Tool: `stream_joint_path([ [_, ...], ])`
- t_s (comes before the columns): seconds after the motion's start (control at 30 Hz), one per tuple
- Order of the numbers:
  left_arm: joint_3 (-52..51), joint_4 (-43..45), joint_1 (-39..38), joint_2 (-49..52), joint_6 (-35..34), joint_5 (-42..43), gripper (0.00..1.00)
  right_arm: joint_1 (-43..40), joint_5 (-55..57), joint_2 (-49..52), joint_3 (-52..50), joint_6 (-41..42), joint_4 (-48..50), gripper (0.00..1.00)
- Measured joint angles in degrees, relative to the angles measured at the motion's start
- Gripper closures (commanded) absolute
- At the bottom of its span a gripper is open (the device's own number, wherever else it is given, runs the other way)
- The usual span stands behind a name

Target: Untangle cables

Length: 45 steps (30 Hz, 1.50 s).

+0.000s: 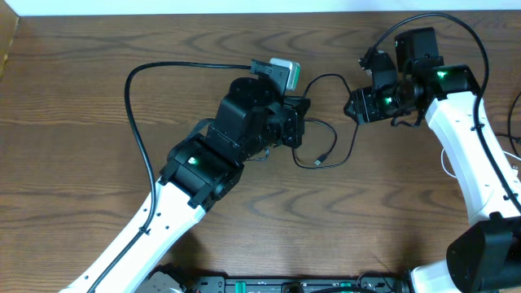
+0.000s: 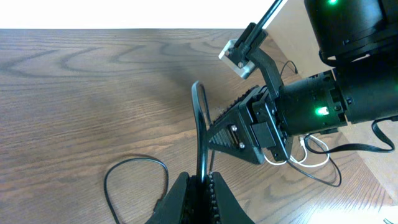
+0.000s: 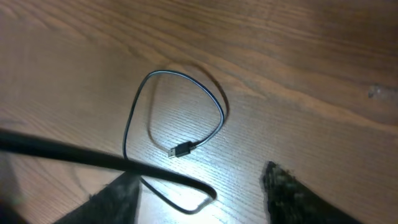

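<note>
A thin black cable [image 1: 352, 134] loops on the wooden table between the two arms, and its plug end [image 1: 322, 158] lies flat. My left gripper [image 1: 299, 124] is shut on a black cable [image 2: 198, 118] that rises in an arc from its jaws [image 2: 200, 178]. My right gripper [image 1: 352, 106] is open just to the right of it. In the right wrist view, the jaws [image 3: 199, 199] stand wide open over a black loop [image 3: 134, 112] with a USB plug [image 3: 182, 149]. A blurred black strand [image 3: 93, 157] crosses close in front. A white cable [image 2: 303, 157] lies under the right arm.
The right arm's gripper [image 2: 242, 132] and green-lit wrist [image 2: 320, 112] fill the right of the left wrist view. A thick black arm wire [image 1: 134, 89] arcs left of the left arm. A second cable lies on the table at the far right.
</note>
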Motion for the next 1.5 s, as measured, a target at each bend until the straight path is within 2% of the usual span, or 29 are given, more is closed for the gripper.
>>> stream_joint_path([
  [0.13,0.0,0.0,0.0,0.0,0.0,-0.02,0.92,0.0,0.31,0.0,-0.33,-0.11,0.17,0.69],
  [0.5,0.0,0.2,2.67,0.0,-1.27,-0.04,0.92,0.0,0.35,0.0,-0.83,-0.09,-0.2,0.69],
  [0.73,0.0,0.24,2.99,0.0,-4.52,-0.04,0.93,0.0,-3.48,0.0,-4.13,-0.07,4.7,0.68],
  [0.83,0.0,0.24,2.99,0.0,-4.96,-0.04,0.93,0.0,-4.83,0.0,-5.35,-0.07,6.01,0.69],
  [0.93,0.0,0.24,2.99,0.0,-5.64,-0.04,0.93,0.0,-5.68,0.0,-6.73,-0.04,7.04,0.75],
  [1.0,0.0,0.24,2.99,0.0,-5.79,-0.04,0.93,0.0,-5.88,0.0,-7.43,0.09,7.45,0.76],
  [1.5,0.0,0.26,2.99,0.0,-6.03,-0.04,0.93,0.0,-6.05,0.0,-8.15,0.09,8.57,0.75],
])
